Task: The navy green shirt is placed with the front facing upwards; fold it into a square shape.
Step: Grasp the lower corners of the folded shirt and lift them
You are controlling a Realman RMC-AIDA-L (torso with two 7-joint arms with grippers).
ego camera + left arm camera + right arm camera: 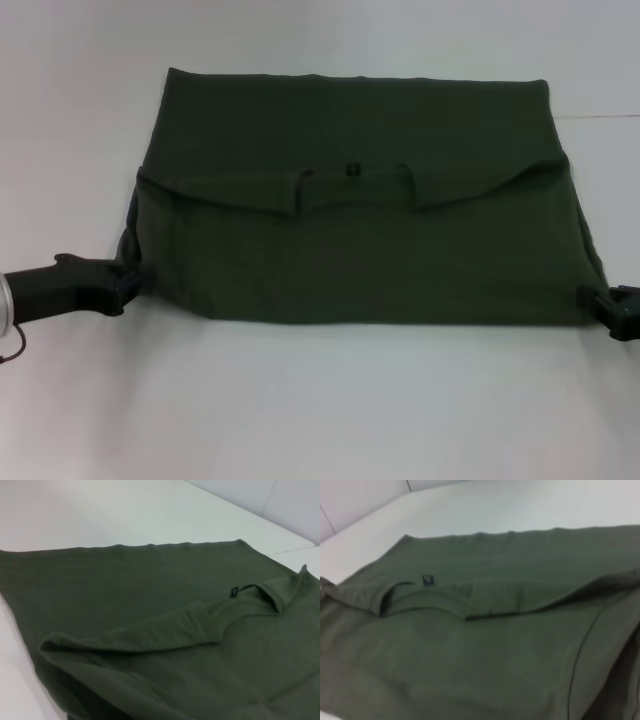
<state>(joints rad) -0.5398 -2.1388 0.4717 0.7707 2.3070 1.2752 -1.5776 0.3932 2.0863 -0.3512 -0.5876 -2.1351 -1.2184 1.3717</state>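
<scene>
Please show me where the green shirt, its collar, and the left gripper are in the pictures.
green shirt [400, 270]: head view, on the near folded layer of cloth.
collar [395, 591]: right wrist view, on the curved neck edge beside the small dark tag.
left gripper [128, 284]: head view, at its tips by the shirt's left edge.

A plain white table [320, 400] is being occupied by the folded navy green shirt [360, 250], apparently lying flat across its far middle.

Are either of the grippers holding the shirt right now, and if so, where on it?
Cannot be told. Left gripper and right gripper sit at the near corners of the folded navy green shirt, one each side.
</scene>
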